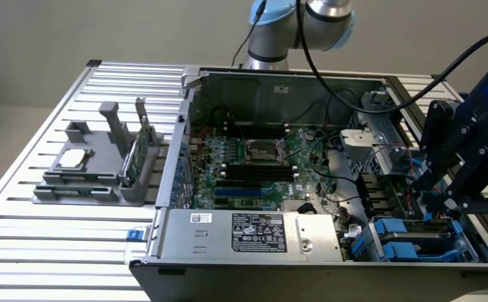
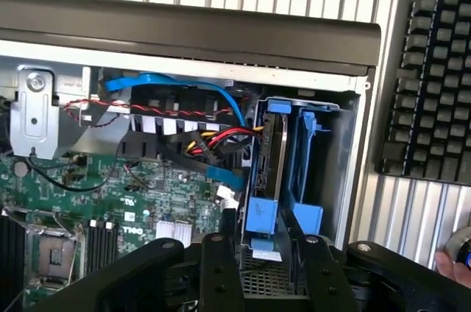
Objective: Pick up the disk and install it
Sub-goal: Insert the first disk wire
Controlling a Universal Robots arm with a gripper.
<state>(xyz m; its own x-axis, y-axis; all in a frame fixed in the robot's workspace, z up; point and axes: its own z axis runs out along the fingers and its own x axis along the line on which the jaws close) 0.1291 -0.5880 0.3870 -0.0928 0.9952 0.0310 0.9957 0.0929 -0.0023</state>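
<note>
The disk stands on edge in the blue drive cage at the corner of the open computer case, its blue side rail and end tab facing the camera. In the exterior view the disk sits between blue rails at the case's front, towards that view's right. My black gripper hovers right over the cage. Its two fingers are spread to either side of the disk's end and grip nothing. In the exterior view the gripper hangs just above the drive bay.
Red, black and blue cables run beside the cage. The motherboard and power supply fill the case. On the exterior view's left, a grey fixture holds a small silver chip and a green card. A black keyboard lies outside the case.
</note>
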